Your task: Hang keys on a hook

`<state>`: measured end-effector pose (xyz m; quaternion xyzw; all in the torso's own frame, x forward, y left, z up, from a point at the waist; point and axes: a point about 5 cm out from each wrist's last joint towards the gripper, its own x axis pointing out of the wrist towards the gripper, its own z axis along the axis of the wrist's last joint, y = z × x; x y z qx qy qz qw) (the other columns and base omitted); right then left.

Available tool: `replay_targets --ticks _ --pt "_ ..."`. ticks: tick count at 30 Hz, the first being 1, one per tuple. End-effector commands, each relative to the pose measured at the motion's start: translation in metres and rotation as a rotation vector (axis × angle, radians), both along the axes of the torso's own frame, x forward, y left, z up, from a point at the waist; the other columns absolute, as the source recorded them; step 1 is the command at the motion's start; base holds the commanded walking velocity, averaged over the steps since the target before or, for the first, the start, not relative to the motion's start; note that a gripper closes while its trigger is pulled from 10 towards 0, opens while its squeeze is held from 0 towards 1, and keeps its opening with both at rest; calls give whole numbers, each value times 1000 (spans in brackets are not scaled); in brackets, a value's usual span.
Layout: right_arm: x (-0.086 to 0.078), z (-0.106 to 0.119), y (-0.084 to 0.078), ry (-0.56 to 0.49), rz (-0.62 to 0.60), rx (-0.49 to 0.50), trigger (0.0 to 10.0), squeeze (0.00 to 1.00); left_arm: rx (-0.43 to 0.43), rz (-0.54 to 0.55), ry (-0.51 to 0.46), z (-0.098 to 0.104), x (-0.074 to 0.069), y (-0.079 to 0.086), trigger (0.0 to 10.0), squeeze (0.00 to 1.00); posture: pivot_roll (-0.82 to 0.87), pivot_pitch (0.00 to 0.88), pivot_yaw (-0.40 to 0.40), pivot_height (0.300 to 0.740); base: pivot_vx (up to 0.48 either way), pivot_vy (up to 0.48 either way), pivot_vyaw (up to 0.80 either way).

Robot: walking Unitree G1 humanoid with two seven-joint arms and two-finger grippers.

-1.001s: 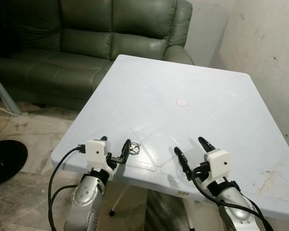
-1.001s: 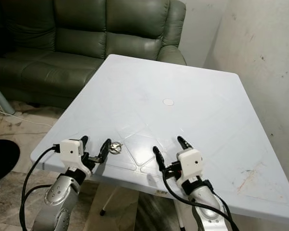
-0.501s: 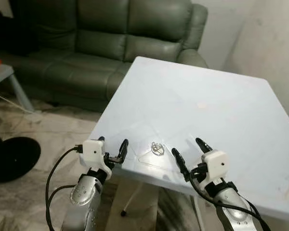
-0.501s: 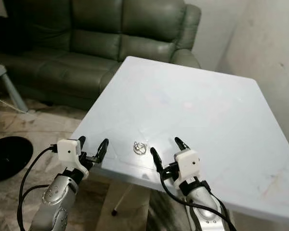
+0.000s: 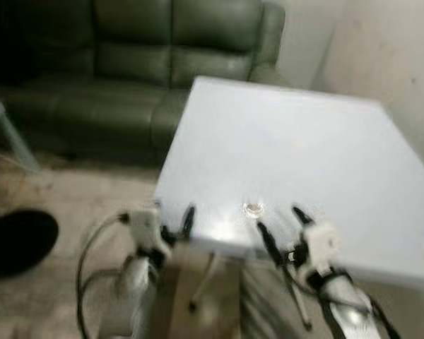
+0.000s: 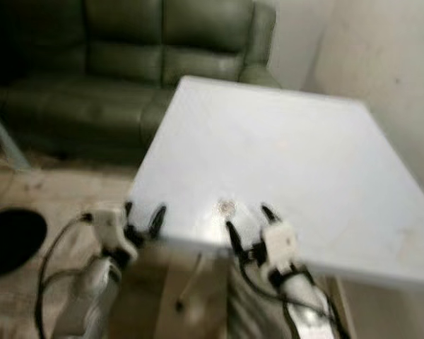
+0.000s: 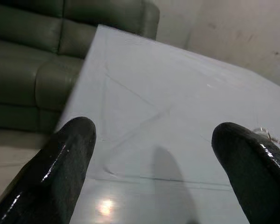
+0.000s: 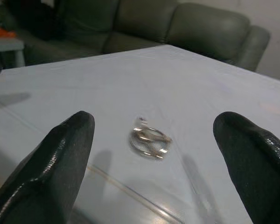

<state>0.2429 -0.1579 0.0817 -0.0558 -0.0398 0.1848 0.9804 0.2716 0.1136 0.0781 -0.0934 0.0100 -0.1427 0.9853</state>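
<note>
- Keys (image 8: 149, 141) lie flat on the white table (image 5: 304, 155), near its front edge, straight ahead of the right gripper (image 8: 156, 168) and between the lines of its two fingers.
- Right gripper: fingers spread wide, holding nothing, not touching the keys.
- Left gripper (image 5: 175, 220) sits at the table edge, also spread and empty; keys are off to its side.
- Head views are blurred; trust the right wrist view.
- Handling, my guess: light, hard metal, thin and low, likely to skid on smooth plastic.
- You'd best pinch across the ring where it overlaps the keys, fingertips almost scraping the tabletop.
- No hook visible yet.
</note>
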Motion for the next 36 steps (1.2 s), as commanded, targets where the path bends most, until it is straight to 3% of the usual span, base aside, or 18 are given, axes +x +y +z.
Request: replay_targets --ticks 1,20,27,29,36 --pt "1 5 2 -19 1 3 10000 0 21 13 -11 2 1 3 10000 0 35 30 -91 740 0 0 0" --pt "2 5 4 -20 1 3 10000 0 48 10 -25 3 1 3 10000 0 36 26 -91 740 0 0 0" --pt "3 4 3 -20 2 2 10000 0 49 7 -32 5 2 2 10000 0 36 18 -92 740 0 -450 0" --pt "3 5 3 -20 1 1 10000 0 -5 21 -18 4 2 2 10000 0 36 16 -92 740 0 0 0" --pt "3 5 3 -19 5 -2 10000 0 8 21 -19 4 3 3 10000 0 36 13 -93 740 0 0 0"
